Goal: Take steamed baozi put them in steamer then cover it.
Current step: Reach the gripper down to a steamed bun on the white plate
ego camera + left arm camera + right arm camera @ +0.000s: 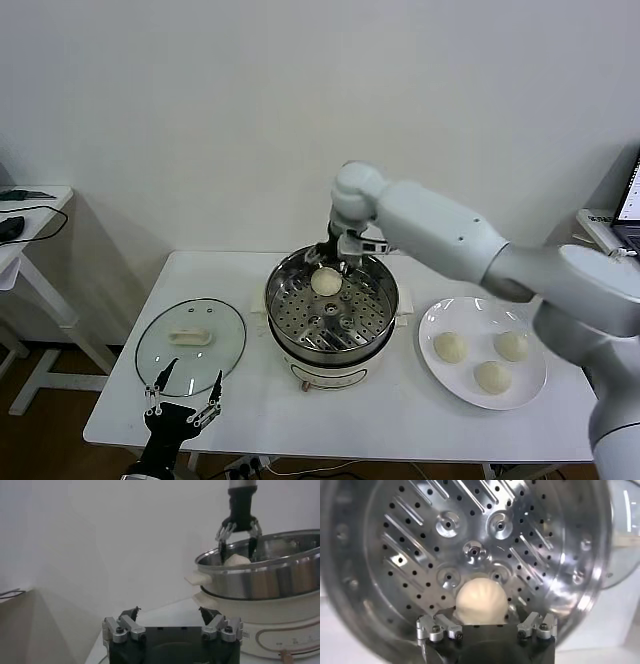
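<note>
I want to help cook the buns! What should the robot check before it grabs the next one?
1. First baozi sits on the steamer holes: ok.
2. Right pincer open around that bun: ok. Whether it touches: cannot tell.
3. Three baozi wait on the white plate: ok.
4. Room left in the steamer for more: ok.
5. Glass lid lies on the table, steamer not covered yet: ok.
6. Left pincer open, parked by the lid at the table's front edge: ok.
</note>
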